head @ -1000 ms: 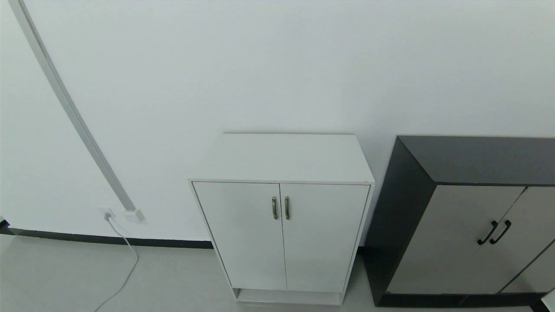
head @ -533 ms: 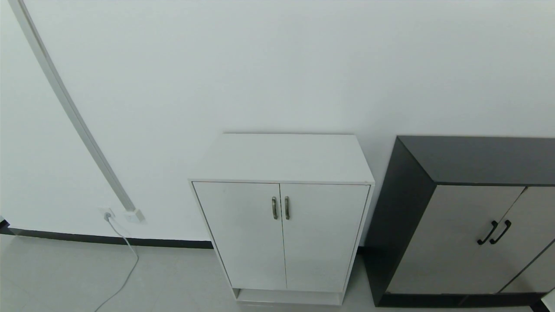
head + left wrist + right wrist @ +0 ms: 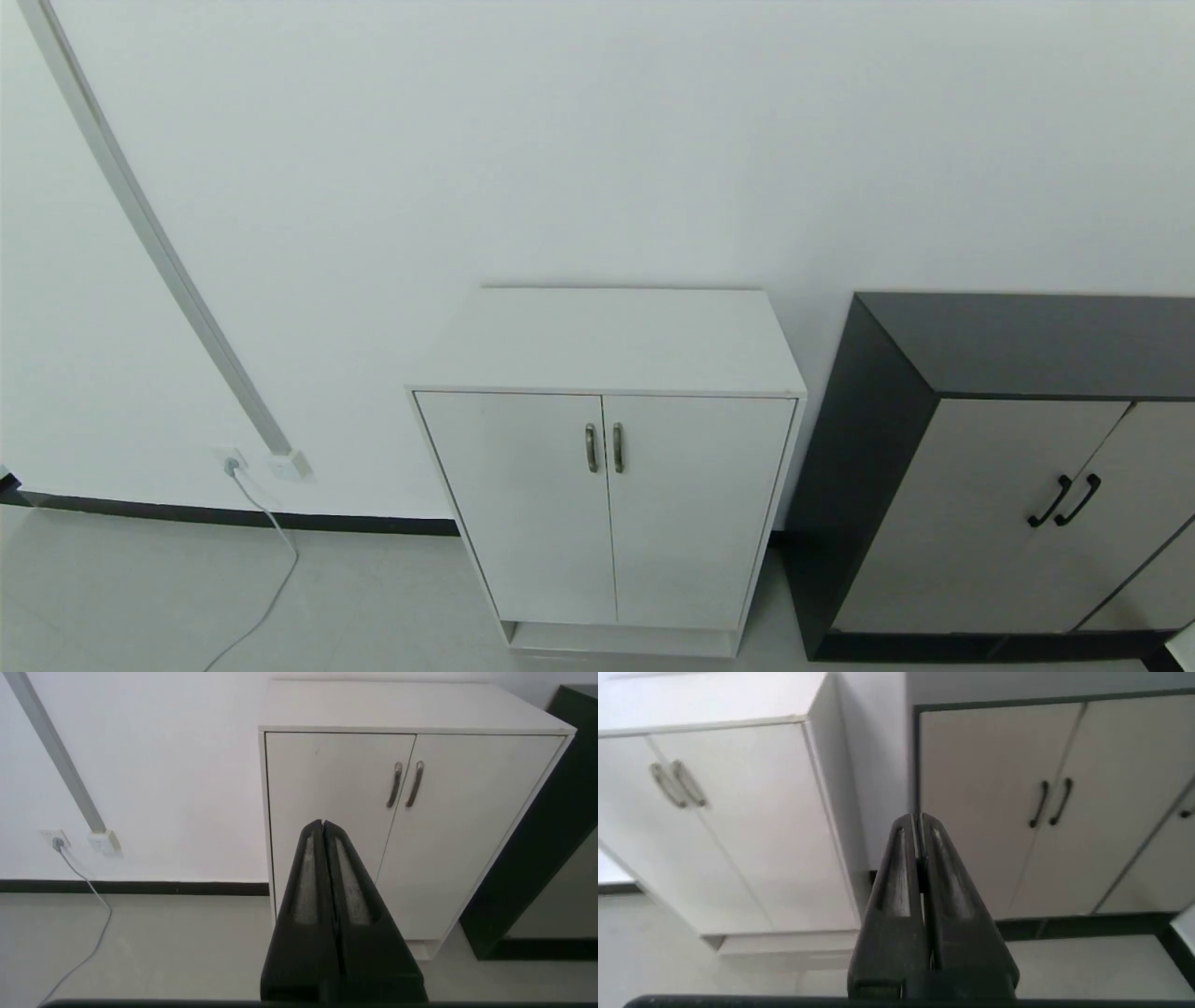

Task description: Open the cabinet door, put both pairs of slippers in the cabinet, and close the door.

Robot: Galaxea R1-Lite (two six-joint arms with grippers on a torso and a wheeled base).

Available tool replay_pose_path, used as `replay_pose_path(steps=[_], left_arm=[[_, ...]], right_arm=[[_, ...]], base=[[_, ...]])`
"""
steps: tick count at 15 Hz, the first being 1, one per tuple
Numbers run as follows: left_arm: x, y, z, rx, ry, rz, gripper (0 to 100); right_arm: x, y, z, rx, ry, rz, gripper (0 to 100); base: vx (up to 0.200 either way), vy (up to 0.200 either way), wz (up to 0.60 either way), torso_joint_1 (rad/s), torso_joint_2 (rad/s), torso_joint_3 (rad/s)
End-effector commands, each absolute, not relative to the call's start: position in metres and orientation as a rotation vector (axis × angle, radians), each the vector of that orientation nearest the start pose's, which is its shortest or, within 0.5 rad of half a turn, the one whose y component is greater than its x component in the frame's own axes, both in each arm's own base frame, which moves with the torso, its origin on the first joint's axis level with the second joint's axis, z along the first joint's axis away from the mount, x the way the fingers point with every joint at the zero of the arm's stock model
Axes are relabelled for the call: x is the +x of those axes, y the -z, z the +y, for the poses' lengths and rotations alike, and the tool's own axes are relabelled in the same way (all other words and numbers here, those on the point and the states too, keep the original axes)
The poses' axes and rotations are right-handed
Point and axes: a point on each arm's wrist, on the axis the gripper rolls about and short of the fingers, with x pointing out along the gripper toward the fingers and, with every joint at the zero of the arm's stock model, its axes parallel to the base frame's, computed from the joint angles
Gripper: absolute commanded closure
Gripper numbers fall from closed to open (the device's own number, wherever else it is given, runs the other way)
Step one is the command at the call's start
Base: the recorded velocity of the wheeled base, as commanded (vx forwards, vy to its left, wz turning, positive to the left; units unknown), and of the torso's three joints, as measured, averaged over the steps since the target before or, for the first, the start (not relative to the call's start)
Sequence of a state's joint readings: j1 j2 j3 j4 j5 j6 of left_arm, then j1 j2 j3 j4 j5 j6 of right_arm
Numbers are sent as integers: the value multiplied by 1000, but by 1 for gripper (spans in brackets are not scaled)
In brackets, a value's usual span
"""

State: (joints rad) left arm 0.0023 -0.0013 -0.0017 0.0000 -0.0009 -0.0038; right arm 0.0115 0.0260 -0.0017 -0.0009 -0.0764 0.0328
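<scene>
Presently the white cabinet (image 3: 607, 467) stands upright with its back to the wall (image 3: 560, 140), long axis vertical, front facing the robot. Its left door (image 3: 523, 523) and right door (image 3: 691, 523) are both shut, meeting at a centre seam. Two slim metal handles (image 3: 603, 448) are set vertically, one on either side of that seam, near the top of the doors. An open recess (image 3: 616, 639) runs under the doors at floor level. To the cabinet's right, just beside it with a narrow gap between, stands a black cabinet (image 3: 896, 485) with grey doors and black handles (image 3: 1064, 501), also shut. To the left lies open pale grey floor (image 3: 373, 607). There a grey cable (image 3: 275, 569) trails down from a wall socket (image 3: 229, 460), which sits at the foot of a slanting white conduit (image 3: 149, 233). A dark skirting strip (image 3: 233, 516) borders the wall. The left gripper (image 3: 323, 831) is held well short of the white cabinet, lined up with its left door, fingers pressed together on nothing. The right gripper (image 3: 920, 821) lines up with the gap between the two cabinets, fingers likewise clenched and empty.
</scene>
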Motion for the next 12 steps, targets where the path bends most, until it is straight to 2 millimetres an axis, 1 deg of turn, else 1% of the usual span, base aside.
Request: replay_pose_path(steps=[1,12], left_arm=[[-23,-76,0,-3,-3,-2,100],[-23,-76,0,-3,-6,-2,100]], right_arm=[[-23,-76,-2,32,74,-3,100],[-23,-76,-1,26,38,-4,100]], base=[[0,0,0,0,0,0],[0,0,0,0,0,0]])
